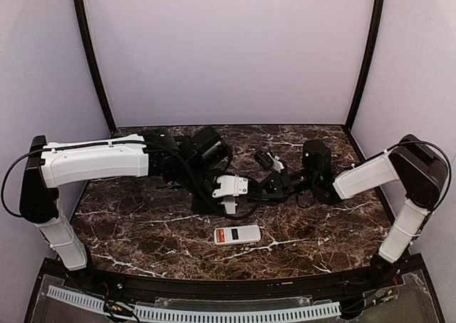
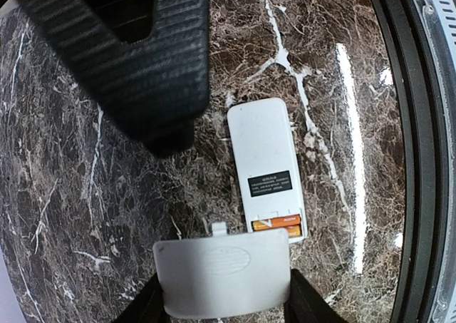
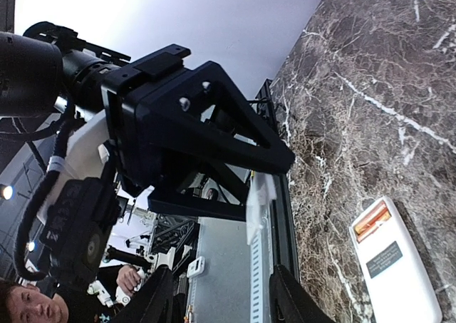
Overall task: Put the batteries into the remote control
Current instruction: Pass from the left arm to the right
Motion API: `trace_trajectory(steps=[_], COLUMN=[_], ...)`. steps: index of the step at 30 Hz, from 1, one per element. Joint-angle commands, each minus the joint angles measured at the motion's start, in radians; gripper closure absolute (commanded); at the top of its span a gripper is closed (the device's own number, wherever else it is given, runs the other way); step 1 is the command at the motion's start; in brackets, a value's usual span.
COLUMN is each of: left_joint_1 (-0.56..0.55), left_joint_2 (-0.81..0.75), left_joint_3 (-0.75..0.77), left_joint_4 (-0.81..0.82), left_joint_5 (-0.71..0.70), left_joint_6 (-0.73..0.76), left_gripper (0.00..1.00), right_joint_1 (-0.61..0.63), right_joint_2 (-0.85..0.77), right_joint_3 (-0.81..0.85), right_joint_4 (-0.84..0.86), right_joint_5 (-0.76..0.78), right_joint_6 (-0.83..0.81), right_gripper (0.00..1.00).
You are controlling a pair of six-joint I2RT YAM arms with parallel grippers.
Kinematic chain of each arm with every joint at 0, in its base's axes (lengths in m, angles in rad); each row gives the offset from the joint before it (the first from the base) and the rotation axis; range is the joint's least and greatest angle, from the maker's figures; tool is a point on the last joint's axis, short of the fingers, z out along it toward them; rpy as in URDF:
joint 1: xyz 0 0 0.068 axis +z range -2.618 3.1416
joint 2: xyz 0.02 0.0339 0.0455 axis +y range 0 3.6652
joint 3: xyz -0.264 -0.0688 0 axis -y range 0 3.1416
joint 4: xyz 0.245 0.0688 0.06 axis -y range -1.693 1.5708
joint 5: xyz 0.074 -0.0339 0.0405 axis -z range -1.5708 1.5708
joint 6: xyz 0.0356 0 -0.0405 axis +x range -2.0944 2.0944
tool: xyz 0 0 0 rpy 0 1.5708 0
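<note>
remote control (image 1: 237,234) near table (image 1: 142,230) front edge

Black label (image 2: 269,183) on remote control (image 2: 262,152) back: white print, too small to read

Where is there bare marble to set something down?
Bare marble: left of the remote control toward the left arm's base, and right of it. Crowded: behind the remote control, where left gripper, holding the battery cover, meets right gripper.

Left claw (image 2: 224,314), its cover (image 2: 224,273) and right claw (image 1: 265,185) crowd above remote control (image 1: 237,234); sides free.
</note>
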Motion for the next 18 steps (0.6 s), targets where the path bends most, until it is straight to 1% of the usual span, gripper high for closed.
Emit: trace_trajectory(steps=[1,10,15,18], left_joint_1=[-0.011,-0.014,-0.014,-0.015], left_joint_2=[-0.045,-0.112,-0.134,-0.147], left_joint_3=[-0.053,-0.115,-0.132,-0.146], left_joint_4=[0.056,0.127,0.135,0.156], left_joint_5=[-0.017,-0.013,-0.023,-0.024], left_joint_6=[0.012,0.003,0.002,-0.002], left_gripper=[0.81,0.82,0.83,0.83], right_joint_1=[0.054,0.1,0.103,0.104], right_joint_2=[0.042,0.103,0.109,0.112], right_joint_3=[0.046,0.087,0.091,0.097], right_joint_4=[0.154,0.149,0.107,0.129], right_joint_5=[-0.006,0.024,0.041,0.037], right_joint_6=[0.113,0.126,0.102,0.116], right_gripper=[0.55,0.56,0.57,0.59])
